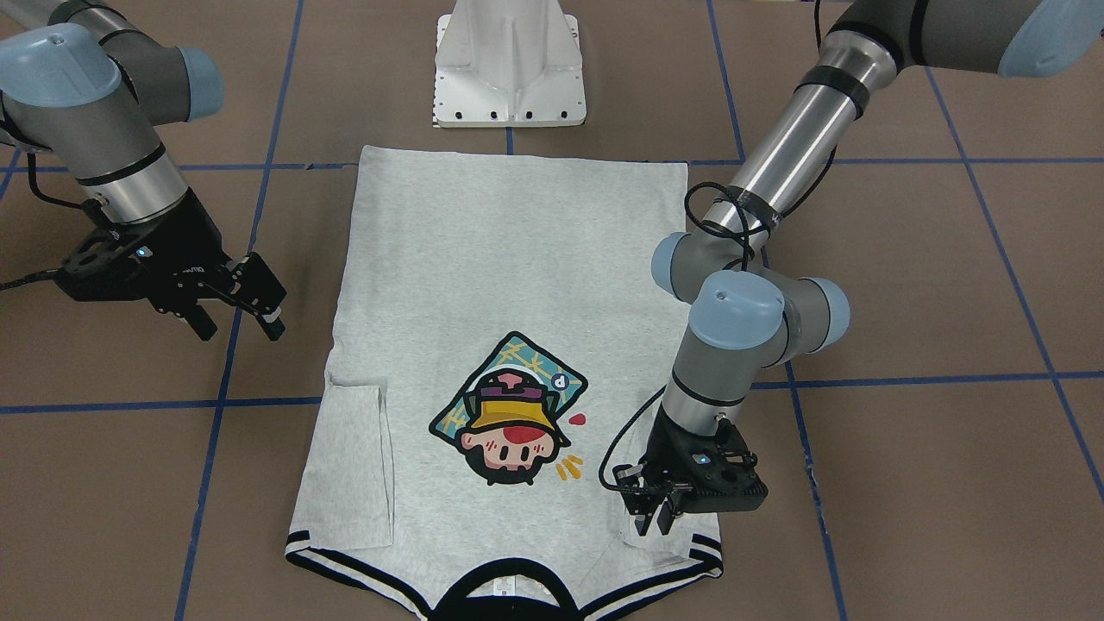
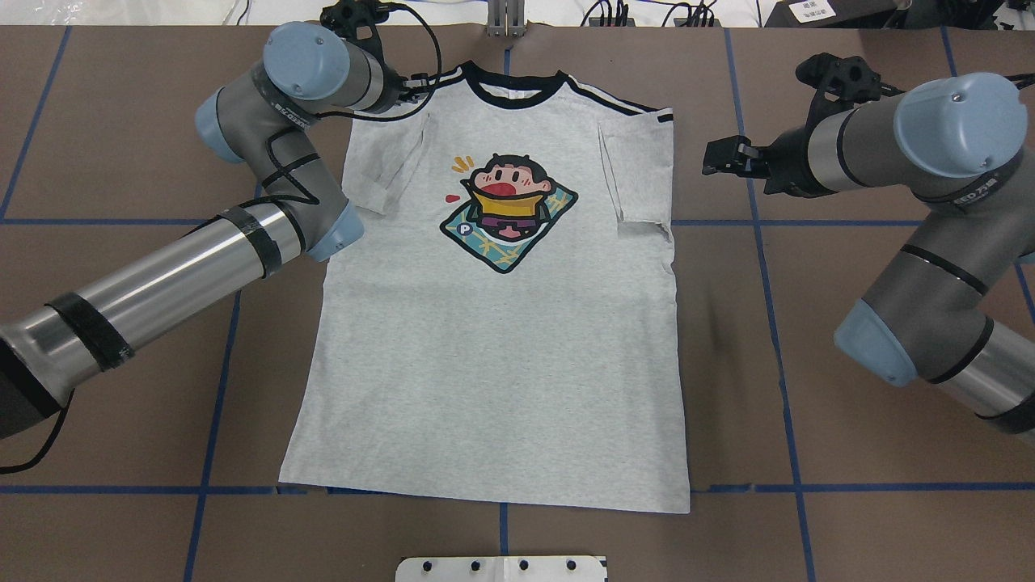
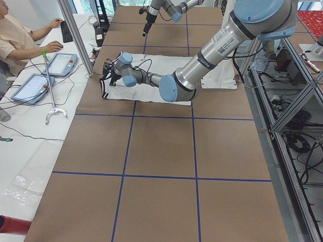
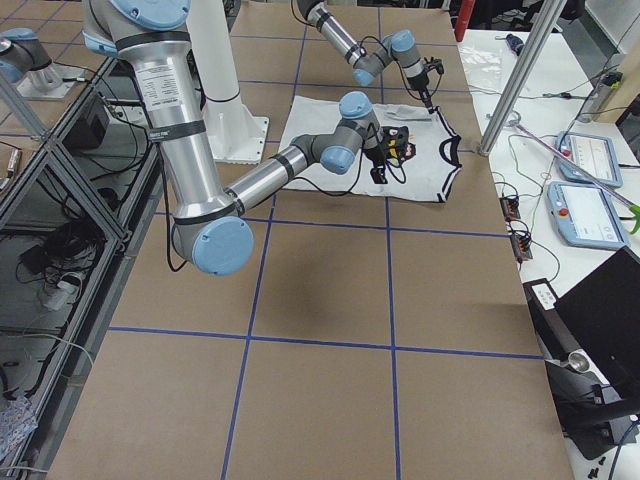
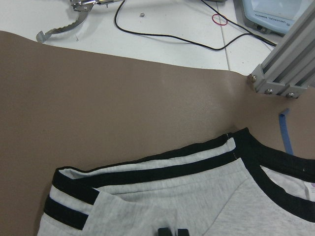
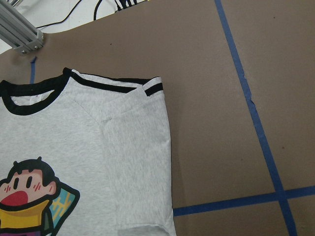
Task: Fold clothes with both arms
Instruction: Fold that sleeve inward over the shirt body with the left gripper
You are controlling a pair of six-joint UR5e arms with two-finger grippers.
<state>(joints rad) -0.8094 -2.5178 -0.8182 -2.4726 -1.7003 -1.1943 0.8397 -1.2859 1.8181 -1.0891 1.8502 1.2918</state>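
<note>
T-shirt (image 2: pixel 485 364): lies flat, both sleeves (image 2: pixel 388 166) tucked in. Awaits body folds. Right gripper (image 1: pixel 241 329) gapes empty; left gripper (image 1: pixel 655 520) narrow, hold unclear.

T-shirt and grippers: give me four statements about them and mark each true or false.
1. The T-shirt lies print-side up. True.
2. Its sleeves stick out sideways. False: both are folded in over the body.
3. The right gripper is open, off the shirt, over bare table. True.
4. The left gripper is at the bottom hem. False: it is at a shoulder, near the neckband.
</note>
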